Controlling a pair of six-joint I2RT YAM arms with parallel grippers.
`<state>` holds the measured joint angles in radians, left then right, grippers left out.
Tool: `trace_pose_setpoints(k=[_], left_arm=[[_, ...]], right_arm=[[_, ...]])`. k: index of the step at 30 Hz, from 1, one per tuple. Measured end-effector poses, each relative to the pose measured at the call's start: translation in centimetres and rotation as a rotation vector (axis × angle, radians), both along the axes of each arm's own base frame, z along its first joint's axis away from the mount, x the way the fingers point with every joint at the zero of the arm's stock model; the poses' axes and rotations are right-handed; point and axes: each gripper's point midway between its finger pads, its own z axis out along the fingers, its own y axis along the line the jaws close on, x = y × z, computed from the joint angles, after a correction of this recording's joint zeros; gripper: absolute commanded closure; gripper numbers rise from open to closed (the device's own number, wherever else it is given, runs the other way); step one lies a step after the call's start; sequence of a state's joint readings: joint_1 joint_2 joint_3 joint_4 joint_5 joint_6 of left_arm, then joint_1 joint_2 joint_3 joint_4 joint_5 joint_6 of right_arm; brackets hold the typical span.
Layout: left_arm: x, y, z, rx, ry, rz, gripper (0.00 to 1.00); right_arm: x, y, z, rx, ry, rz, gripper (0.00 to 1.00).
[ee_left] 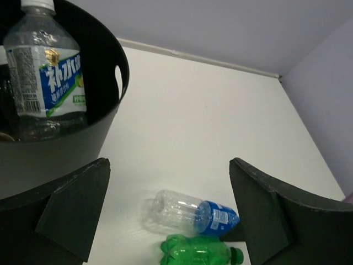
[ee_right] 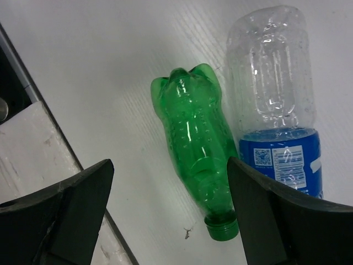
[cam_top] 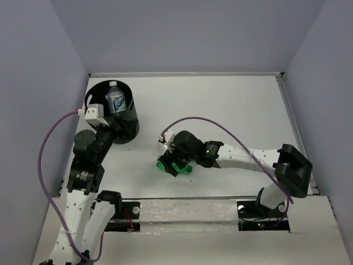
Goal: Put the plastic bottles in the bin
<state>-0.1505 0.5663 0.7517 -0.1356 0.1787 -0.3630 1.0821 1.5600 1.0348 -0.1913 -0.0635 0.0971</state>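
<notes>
The bin (cam_top: 124,118) is a black round bucket at the back left. A clear bottle with a white-blue label (cam_top: 116,99) stands inside it, and the left wrist view shows it up close (ee_left: 47,72) behind the bin's rim (ee_left: 110,105). My left gripper (ee_left: 169,165) hangs open and empty beside the bin. On the table, a green bottle (ee_right: 196,143) and a clear bottle with a blue label (ee_right: 273,99) lie side by side. My right gripper (ee_right: 169,165) is open just above them, with the green bottle's neck below its fingers. From above, the green bottle (cam_top: 163,164) peeks out under that gripper (cam_top: 175,164).
Pale lavender walls enclose the table at the back and on both sides. A raised white ledge (ee_right: 33,160) runs along the near edge, close to the green bottle. A purple cable (cam_top: 41,165) loops beside the left arm and another (cam_top: 220,126) arches over the right arm.
</notes>
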Motion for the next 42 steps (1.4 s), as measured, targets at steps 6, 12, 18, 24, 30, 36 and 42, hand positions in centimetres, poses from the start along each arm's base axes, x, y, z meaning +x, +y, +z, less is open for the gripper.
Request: trace_pose_setpoints(k=[6,12,18,24,30,36,42], left_arm=[[-2.5,-0.9,0.1,0.004,-0.032,-0.078,0.01],[-3.9,-2.7,1.7,-0.049,-0.074,-0.166,0.01],[-5.5,-3.9,6.1,-0.085,-0.150,-0.233,0.01],[-7.2,-4.1,9.2,-0.101,-0.246,-0.258,0.01],[-6.6,-4.1,8.0,-0.091,-0.219,-0.237,0.01],[-6.0,-4.0,6.9,-0.079,-0.199,-0.215,0.01],[-5.5,-3.5,6.8,-0.084,-0.202,-0.178,0.01]], right_arm=[[3.0,0.4,1.6,-0.053,-0.100,-0.080,0.17],[7.5,2.2,2.4,-0.109,-0.199,-0.172,0.21],[10.0,2.8,-1.2,-0.242,-0.202,-0.183,0.22],[12.3,2.8,-4.0,-0.333,-0.182,-0.192,0.19],[14.3,1.2,-6.0,-0.403,-0.151,-0.200,0.22],[17.1,-1.8,-6.1,-0.455,-0.157,-0.234,0.50],[19.1,-2.5,-4.2,-0.488,-0.237,-0.252,0.51]])
